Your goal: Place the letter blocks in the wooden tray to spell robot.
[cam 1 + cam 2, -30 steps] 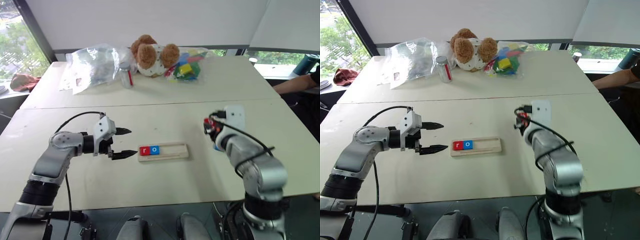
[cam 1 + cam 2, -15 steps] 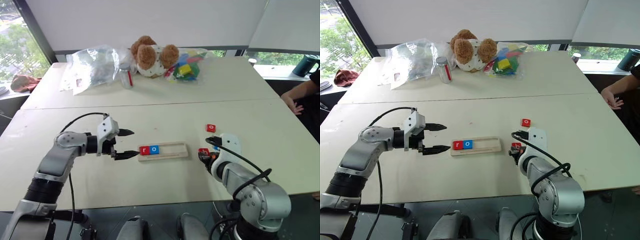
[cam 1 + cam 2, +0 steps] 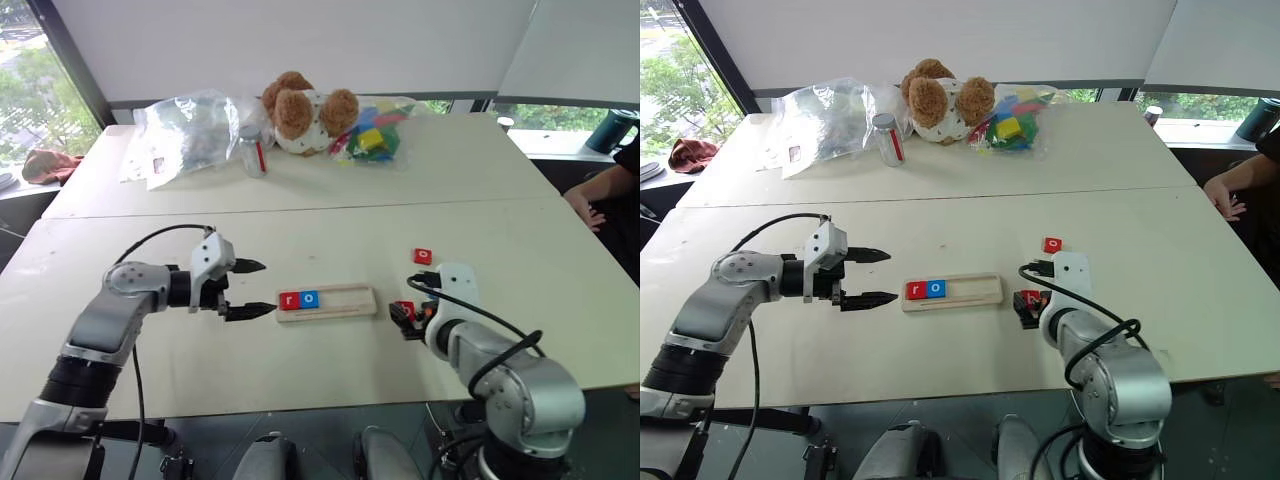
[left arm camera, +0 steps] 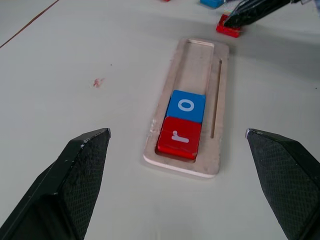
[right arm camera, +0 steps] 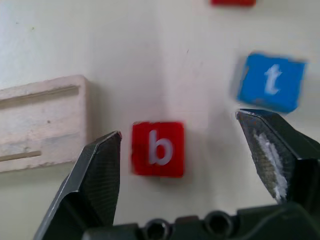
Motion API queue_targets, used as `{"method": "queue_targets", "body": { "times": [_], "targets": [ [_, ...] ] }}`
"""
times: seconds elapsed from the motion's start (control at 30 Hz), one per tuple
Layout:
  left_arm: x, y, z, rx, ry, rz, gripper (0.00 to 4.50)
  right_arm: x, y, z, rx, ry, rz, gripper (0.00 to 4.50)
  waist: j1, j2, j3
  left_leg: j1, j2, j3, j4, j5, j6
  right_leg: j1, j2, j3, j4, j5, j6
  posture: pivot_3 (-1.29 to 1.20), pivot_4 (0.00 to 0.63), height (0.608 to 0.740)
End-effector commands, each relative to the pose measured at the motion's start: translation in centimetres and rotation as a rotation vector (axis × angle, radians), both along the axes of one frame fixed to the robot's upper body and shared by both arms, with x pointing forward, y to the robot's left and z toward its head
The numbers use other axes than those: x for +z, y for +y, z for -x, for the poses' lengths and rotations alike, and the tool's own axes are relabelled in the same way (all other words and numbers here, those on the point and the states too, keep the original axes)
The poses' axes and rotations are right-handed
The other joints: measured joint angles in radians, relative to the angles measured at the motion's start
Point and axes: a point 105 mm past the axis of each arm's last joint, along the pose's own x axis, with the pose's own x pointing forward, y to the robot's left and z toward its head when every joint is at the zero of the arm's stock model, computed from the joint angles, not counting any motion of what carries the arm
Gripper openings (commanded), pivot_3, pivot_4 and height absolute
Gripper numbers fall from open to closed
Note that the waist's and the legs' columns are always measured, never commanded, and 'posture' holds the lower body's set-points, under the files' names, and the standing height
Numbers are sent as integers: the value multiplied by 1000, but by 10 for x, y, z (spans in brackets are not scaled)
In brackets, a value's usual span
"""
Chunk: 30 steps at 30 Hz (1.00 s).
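Observation:
The wooden tray lies mid-table with a red r block and a blue o block at its left end. My left gripper hovers open just left of the tray, aimed along it. To the right of the tray my right gripper is open low over the table. A red b block lies flat between its fingers, touched by neither. A blue t block lies just beyond the right finger. A red o block rests farther back.
At the table's far side sit a teddy bear, a clear plastic bag, a small jar and a heap of coloured toy pieces. A person's hand rests at the right edge.
My right arm dropped from a raised pose to the table beside the tray's right end, and its gripper went from shut to open around the b block. The left arm stayed put.

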Motion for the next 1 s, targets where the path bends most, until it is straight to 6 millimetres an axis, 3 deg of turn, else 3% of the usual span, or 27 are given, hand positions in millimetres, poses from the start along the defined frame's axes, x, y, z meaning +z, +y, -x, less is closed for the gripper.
{"method": "queue_targets", "body": {
  "times": [0.03,0.07,0.13,0.2,0.27,0.37,0.53,1.0],
  "targets": [
    [15,10,-1,2,-36,-2,4500,34,-6,-8,144,-127,-15,4130,0,0,0,0,0,0,0,0,0,0,0,0,0,0,0,0,150,740],
    [15,12,-1,1,-34,-5,4500,40,-7,-10,191,-146,-16,4130,-1,0,1,0,0,0,0,0,0,0,0,0,0,0,0,0,150,740],
    [17,11,6,-43,-12,-2,4500,50,2,-6,474,-179,19,4130,1,0,1,0,0,0,0,0,0,1,1,-1,-1,0,0,0,150,740],
    [19,8,13,-96,2,-7,4500,45,16,18,864,-157,19,4130,6,-1,1,0,0,0,0,0,1,2,1,-1,-3,-1,1,0,150,740],
    [22,4,15,-117,1,-9,4500,38,8,21,1008,-128,9,4130,3,-3,3,1,0,-1,0,-2,3,5,2,-3,-4,-2,3,0,150,740],
    [25,2,18,-131,0,-19,4500,27,-12,1,1123,-124,134,4130,-5,-6,5,1,0,1,2,-2,3,5,1,-1,-3,-2,3,0,150,740],
    [19,1,35,-143,29,-48,4500,13,-26,-18,1267,-116,246,4130,-2,-6,6,2,1,3,2,-2,3,4,0,2,-2,-2,3,0,150,740],
    [18,6,41,-52,18,-44,4500,-10,-27,-34,1320,-108,221,4130,4,-6,8,0,1,1,1,-1,1,2,-3,2,-2,-2,2,0,150,740]
  ]
}}
